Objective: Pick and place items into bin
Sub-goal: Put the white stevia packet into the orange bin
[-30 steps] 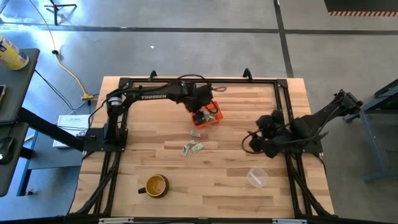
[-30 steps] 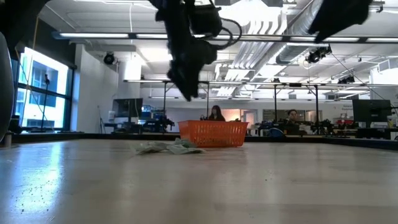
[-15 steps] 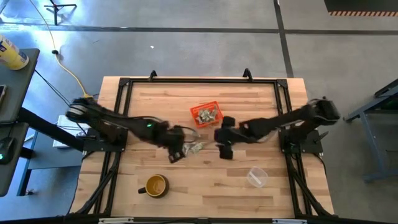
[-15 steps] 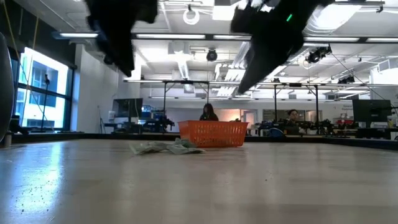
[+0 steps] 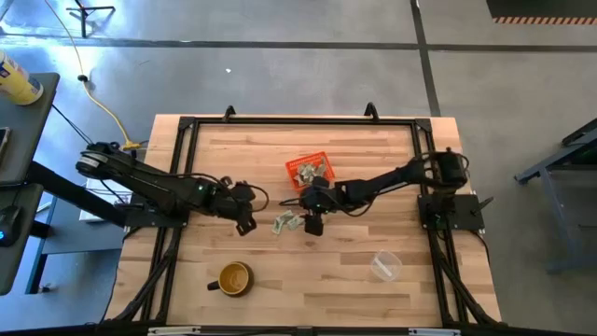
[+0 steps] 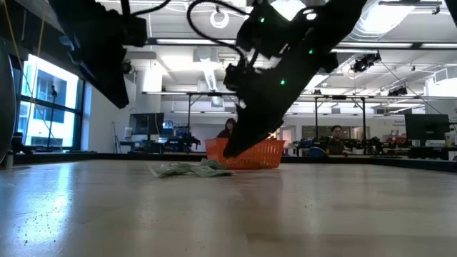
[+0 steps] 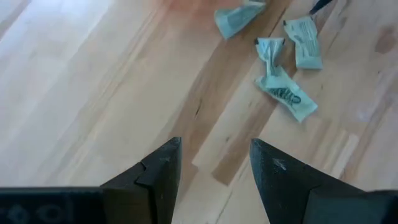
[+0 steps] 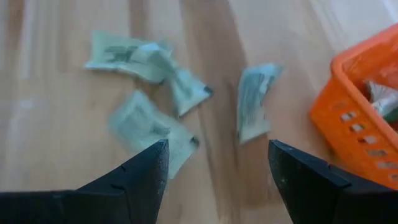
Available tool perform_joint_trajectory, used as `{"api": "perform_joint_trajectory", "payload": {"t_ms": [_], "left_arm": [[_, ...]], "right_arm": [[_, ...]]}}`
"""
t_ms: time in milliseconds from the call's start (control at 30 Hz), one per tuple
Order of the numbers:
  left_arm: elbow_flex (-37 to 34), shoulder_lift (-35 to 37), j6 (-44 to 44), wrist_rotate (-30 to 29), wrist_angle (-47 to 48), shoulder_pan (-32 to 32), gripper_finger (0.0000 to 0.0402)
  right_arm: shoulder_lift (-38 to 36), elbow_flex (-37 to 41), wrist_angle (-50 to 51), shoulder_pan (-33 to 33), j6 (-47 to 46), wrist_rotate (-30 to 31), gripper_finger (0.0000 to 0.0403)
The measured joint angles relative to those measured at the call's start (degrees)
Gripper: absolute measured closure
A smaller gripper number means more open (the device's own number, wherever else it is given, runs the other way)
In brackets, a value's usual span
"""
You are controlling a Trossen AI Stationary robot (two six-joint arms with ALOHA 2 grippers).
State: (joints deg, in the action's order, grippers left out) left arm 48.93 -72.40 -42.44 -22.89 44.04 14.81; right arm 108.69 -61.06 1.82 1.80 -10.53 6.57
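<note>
Wooden table is seen under both arms. Loose scraps, pale green-and-white and crumpled, are left just beside the bin; probably light and soft, best pinched mid-body. Right gripper is held apart over them; left gripper is parted nearby.

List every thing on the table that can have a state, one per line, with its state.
Left gripper: open, empty, above bare wood short of the scraps.
Right gripper: open, empty, over the loose scraps beside the bin.
Bin: upright, holding several scraps.
Loose scraps: crumpled, lying on the table outside the bin.
Mug: upright.
Clear cup: upright.
</note>
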Motion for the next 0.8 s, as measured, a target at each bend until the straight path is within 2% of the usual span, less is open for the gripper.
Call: {"api": "perform_joint_trajectory", "payload": {"t_ms": [167, 367, 533, 667, 800], "left_arm": [[-2.58, -0.04, 3.24, 1.92, -5.88, -2.28, 0.0179], [-2.80, -0.07, 7.35, 2.42, -8.45, -4.11, 0.0179], [-2.80, -0.07, 9.00, 3.34, -8.14, -5.59, 0.0179], [-2.80, -0.07, 9.20, 4.24, -8.17, -5.53, 0.0179], [-2.80, -0.07, 9.01, 4.28, -8.68, -5.42, 0.0179]], "right_arm": [[3.32, 0.00, -6.80, -1.18, -3.01, 0.57, 0.0139], [6.78, -0.03, -10.74, -3.07, -7.20, 0.70, 0.0147], [7.84, -0.18, -11.27, -3.45, -9.53, 0.09, 0.0198], [5.54, 0.12, -8.90, -3.45, -10.94, -0.69, 0.0241], [1.84, 0.02, -5.83, -2.91, -10.28, 1.62, 0.0252]]}}
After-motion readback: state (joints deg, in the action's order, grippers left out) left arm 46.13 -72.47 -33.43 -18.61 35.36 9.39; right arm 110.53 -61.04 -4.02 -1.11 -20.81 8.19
